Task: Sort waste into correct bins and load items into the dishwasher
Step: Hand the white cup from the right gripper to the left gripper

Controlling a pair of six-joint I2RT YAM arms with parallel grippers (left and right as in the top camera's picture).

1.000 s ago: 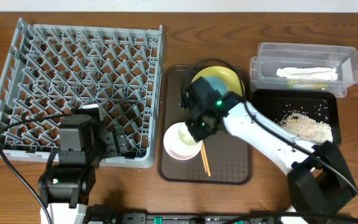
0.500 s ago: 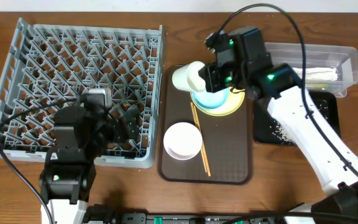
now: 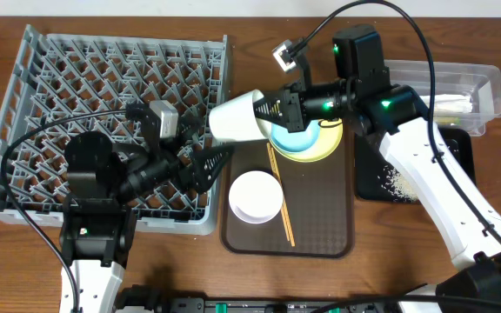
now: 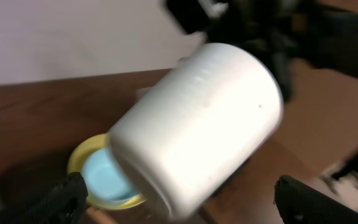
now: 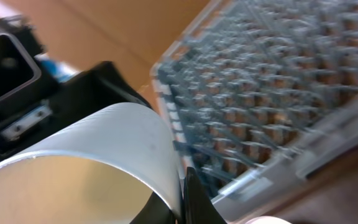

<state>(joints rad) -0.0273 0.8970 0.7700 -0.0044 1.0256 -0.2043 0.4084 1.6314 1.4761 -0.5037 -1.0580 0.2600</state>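
Note:
My right gripper (image 3: 266, 111) is shut on the rim of the small white cup (image 3: 236, 118) and holds it on its side in the air, between the grey dish rack (image 3: 103, 78) and the brown tray. In the right wrist view its fingers (image 5: 188, 199) pinch the cup wall (image 5: 104, 137). My left gripper (image 3: 205, 152) is open and empty just below-left of the cup. In the left wrist view the cup (image 4: 197, 124) fills the space above the spread fingers (image 4: 185, 214). The light blue bowl (image 3: 296, 139) sits in the yellow plate (image 3: 329, 143).
The brown serving tray (image 3: 320, 217) also holds a white bowl (image 3: 255, 196) and two chopsticks (image 3: 279, 196). At the right are the clear tub (image 3: 485, 83) with the napkin (image 3: 449, 103) and the black tray (image 3: 459, 161) with rice scraps (image 3: 394, 178).
My right arm lifted the cup off the tray, carried it left toward the rack and tipped it on its side. My left gripper swung right toward the cup.

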